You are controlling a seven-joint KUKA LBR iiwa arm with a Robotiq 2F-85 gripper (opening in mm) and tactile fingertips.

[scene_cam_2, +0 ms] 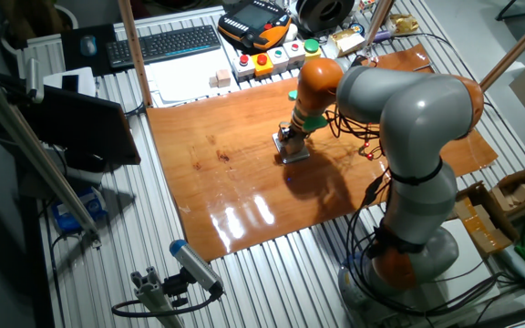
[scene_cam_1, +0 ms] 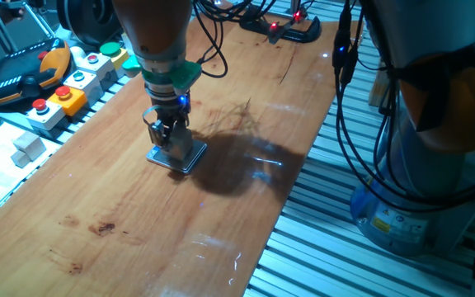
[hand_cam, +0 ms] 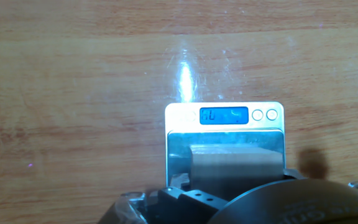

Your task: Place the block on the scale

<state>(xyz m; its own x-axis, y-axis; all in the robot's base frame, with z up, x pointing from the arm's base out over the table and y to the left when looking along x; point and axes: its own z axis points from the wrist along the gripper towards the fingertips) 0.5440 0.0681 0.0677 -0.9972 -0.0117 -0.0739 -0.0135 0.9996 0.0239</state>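
The gripper [scene_cam_1: 170,136] stands low over the scale [scene_cam_1: 190,157] and is opening around the block [hand_cam: 232,163], which sits at the centre of the scale plate. The scale display [hand_cam: 223,115] is lit, suggesting load contact. To finish well, the fingers should release fully, then lift straight up so the block is not dragged toward the scale rim on the worktop [scene_cam_1: 138,231].

one fixed view sits low and near the wooden table [scene_cam_1: 138,239], looking along its length toward the button boxes [scene_cam_1: 77,78]. the other fixed view hangs high and farther back on the same side, looking down over the whole table [scene_cam_2: 235,191] and arm [scene_cam_2: 408,118]. the hand view looks straight down, very near. all three share the scale [scene_cam_1: 176,156] [scene_cam_2: 293,152] [hand_cam: 224,134].
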